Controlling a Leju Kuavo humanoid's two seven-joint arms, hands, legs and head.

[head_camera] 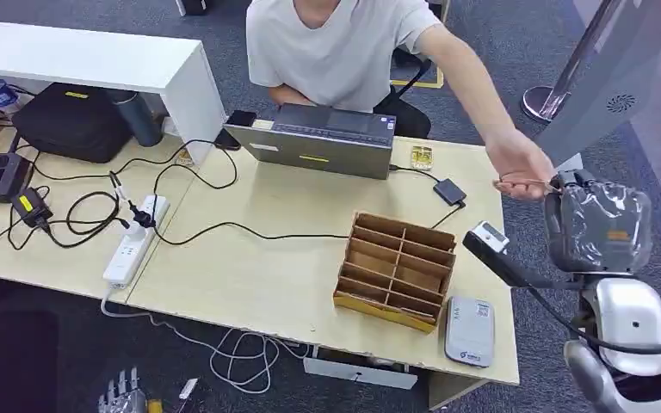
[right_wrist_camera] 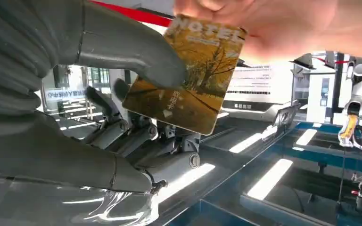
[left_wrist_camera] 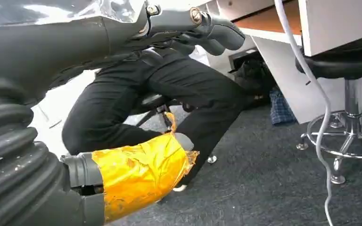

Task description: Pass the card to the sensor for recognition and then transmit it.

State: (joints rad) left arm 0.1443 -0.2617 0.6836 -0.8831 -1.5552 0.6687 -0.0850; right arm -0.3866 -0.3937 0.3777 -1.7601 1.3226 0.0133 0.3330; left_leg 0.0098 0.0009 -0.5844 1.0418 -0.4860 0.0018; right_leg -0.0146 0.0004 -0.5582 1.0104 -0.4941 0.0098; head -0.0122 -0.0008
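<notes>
card (right_wrist_camera: 188, 80) pinched by right robot hand (right_wrist_camera: 122, 94) and person's hand (right_wrist_camera: 283, 28); left robot hand (left_wrist_camera: 136, 174) empty, loosely spread.

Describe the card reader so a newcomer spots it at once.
Start at the wooden table, then the cardboard divider box near its right end. The reader lies flat just right of that box, at the table's front edge: a small white slab.

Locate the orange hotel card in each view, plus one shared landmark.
Head view: orange hotel card seen as a thin edge, far right, between the person's hand and the right hand.
Left wrist view: not in it.
Right wrist view: upper centre.
Shared landmark: the person's hand on the card.
</notes>
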